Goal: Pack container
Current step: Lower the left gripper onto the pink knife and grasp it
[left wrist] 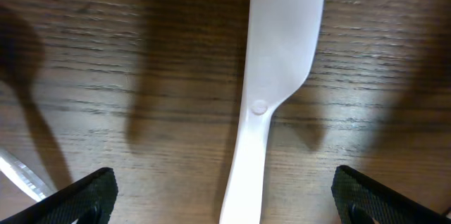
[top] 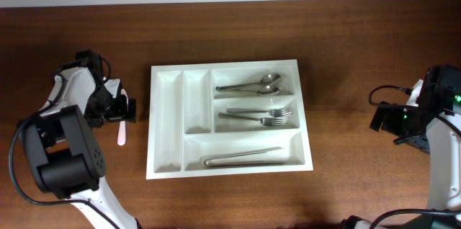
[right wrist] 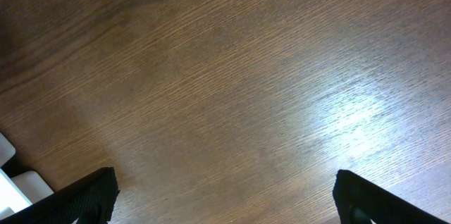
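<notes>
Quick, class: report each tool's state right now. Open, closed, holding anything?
Left tool: open, straddling the white plastic knife on the table, not gripping it.
Right tool: open, empty, over the table.

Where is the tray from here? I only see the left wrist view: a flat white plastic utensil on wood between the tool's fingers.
Observer: The large white rectangular plastic cutlery tray sits just beside that utensil, toward the table's middle.
Operator: Any compartments free?
Observer: Both narrow upright compartments; metal spoons, metal forks and a long metal piece fill the three wide ones.
Operator: The other arm?
Observer: The right tool hangs open over bare wood.
</notes>
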